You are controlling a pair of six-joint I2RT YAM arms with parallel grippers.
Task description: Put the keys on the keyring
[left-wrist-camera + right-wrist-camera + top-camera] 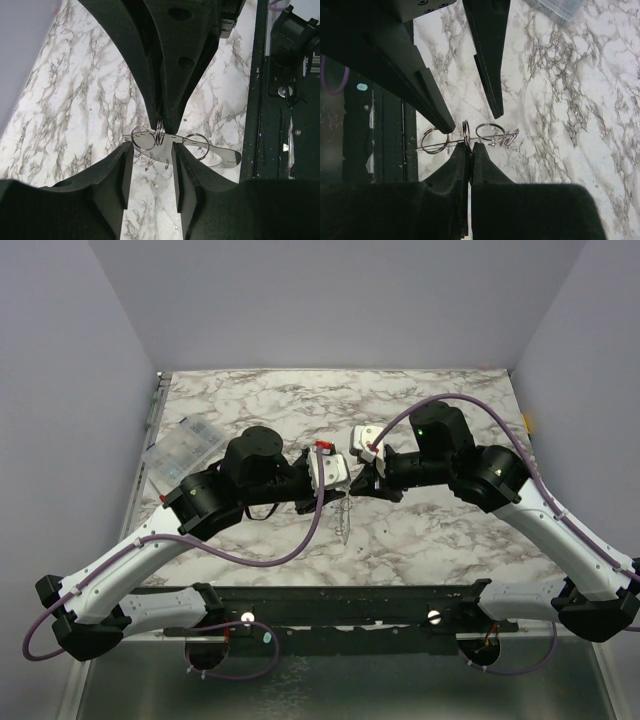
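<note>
My right gripper [468, 146] is shut on a silvery keyring [466, 129], which I see edge-on. The ring also shows in the left wrist view [159, 133], pinched at the right gripper's fingertips [167, 112]. It sits on a thin flat silvery strip [220, 157] that carries other small rings [196, 145]. My left gripper [150, 150] is open, one finger on each side of the keyring, not touching it. In the top view both grippers meet above the table's middle, left [335, 485] and right [358, 478], and the strip [346, 520] hangs below them. No dark key is in view.
A clear plastic box [185, 445] lies at the table's left edge and also shows in the right wrist view [555, 7]. The marble tabletop [440, 540] lies under both arms. A black rail [340, 605] runs along the near edge.
</note>
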